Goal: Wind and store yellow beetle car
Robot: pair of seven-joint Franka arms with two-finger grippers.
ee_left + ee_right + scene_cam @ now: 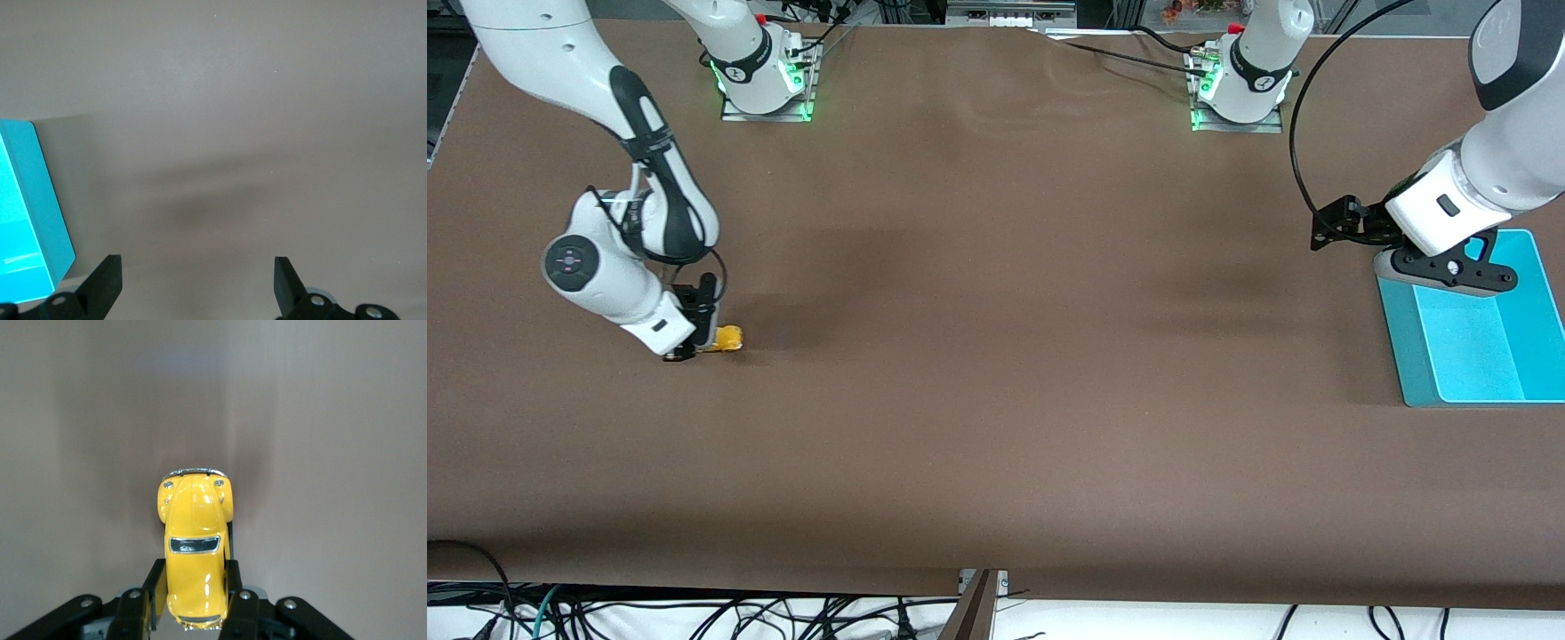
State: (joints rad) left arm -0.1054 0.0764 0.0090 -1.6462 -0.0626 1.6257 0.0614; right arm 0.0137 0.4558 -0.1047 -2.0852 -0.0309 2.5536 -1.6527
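At the lower left of the front view the right gripper (694, 342) sits low on the brown table (996, 400), jaws clamped on the yellow beetle car (729, 338), while at the right edge the waiting left gripper (1343, 227), jaws apart, hangs beside the turquoise bin (1467, 347).

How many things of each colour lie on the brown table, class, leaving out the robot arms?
Yellow: 1, the yellow beetle car, clamped in the right gripper at the right arm's end.
Turquoise: 1, the bin, under the open left gripper.
Total: 2
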